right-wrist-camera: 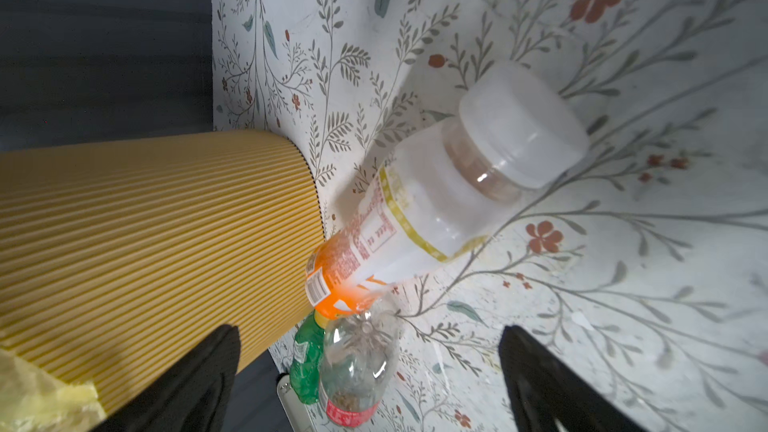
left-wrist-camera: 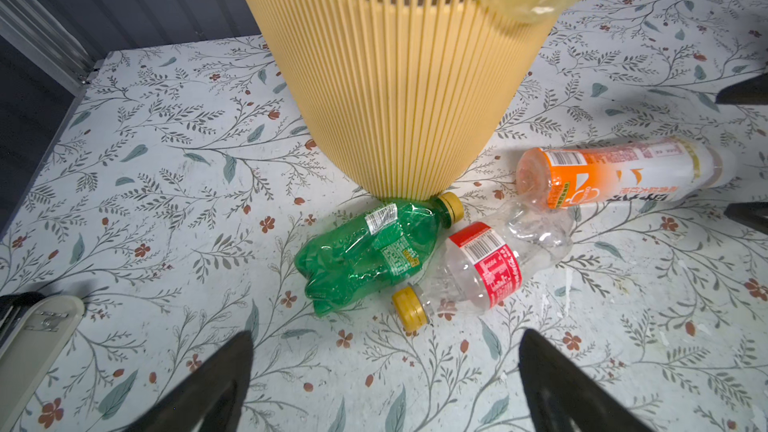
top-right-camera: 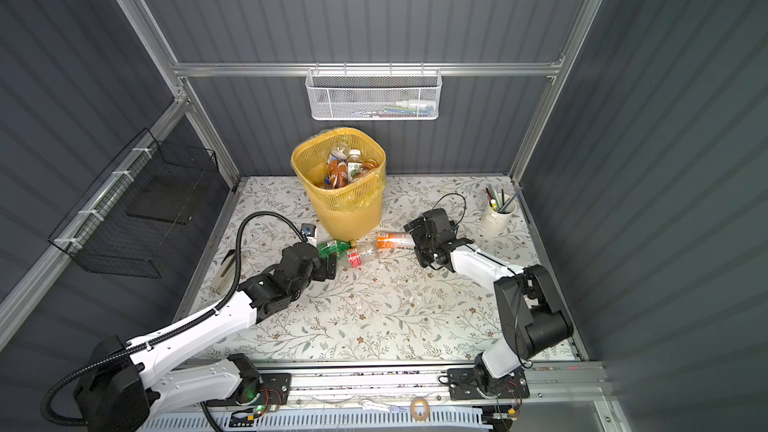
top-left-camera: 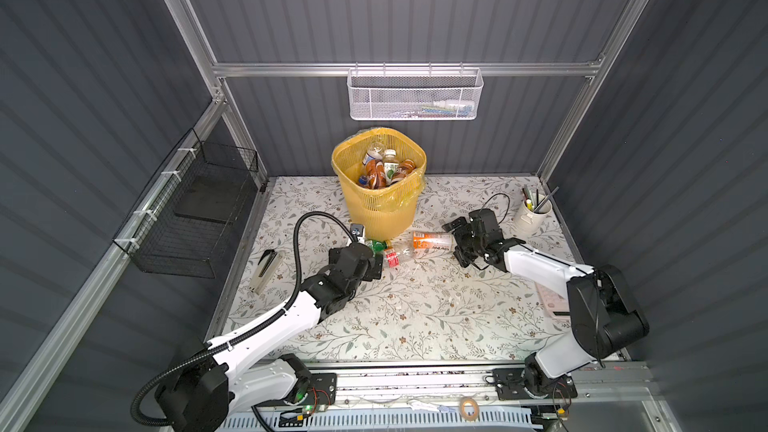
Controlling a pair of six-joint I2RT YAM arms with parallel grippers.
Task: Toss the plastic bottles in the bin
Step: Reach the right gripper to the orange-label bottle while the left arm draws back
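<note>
Plastic bottles [left-wrist-camera: 365,251], three, lie beside one bin [left-wrist-camera: 395,89].

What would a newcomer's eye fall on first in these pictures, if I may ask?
Probably the yellow bin at the back middle of the floral table, with several bottles inside. Next come three lying at its foot: a green bottle, a red-label bottle and an orange-label bottle. The left claw and right claw hang open on either side of them.
</note>
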